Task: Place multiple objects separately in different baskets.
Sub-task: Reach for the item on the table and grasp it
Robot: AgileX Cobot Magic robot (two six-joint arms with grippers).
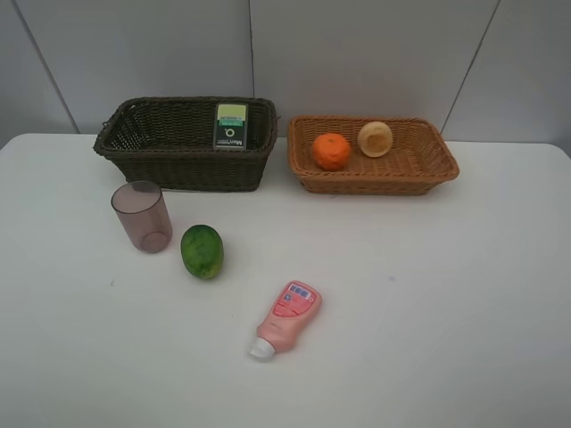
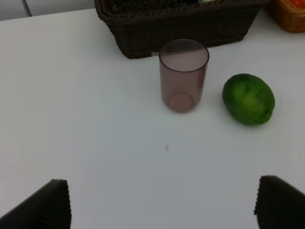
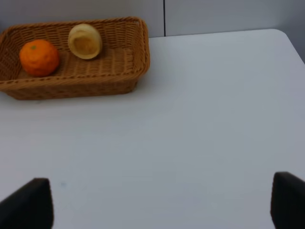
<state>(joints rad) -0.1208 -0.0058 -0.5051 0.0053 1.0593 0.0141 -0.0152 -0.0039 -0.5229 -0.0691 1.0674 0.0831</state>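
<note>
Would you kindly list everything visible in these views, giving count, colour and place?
dark basket: one, dark brown, back of table, left side
tan basket: one, orange-tan, back of table, beside the dark basket
labelled bottle: one, dark with green label, inside dark basket
orange: one, orange, inside tan basket
pale fruit: one, pale yellow, inside tan basket, next to orange
cup: one, translucent mauve, upright on table in front of dark basket
green fruit: one, green, on table beside cup, not touching
squeeze bottle: one, pink, white cap, lying on table
table: one, white
left gripper: one, black, open, facing cup
right gripper: one, black, open, facing tan basket
</note>
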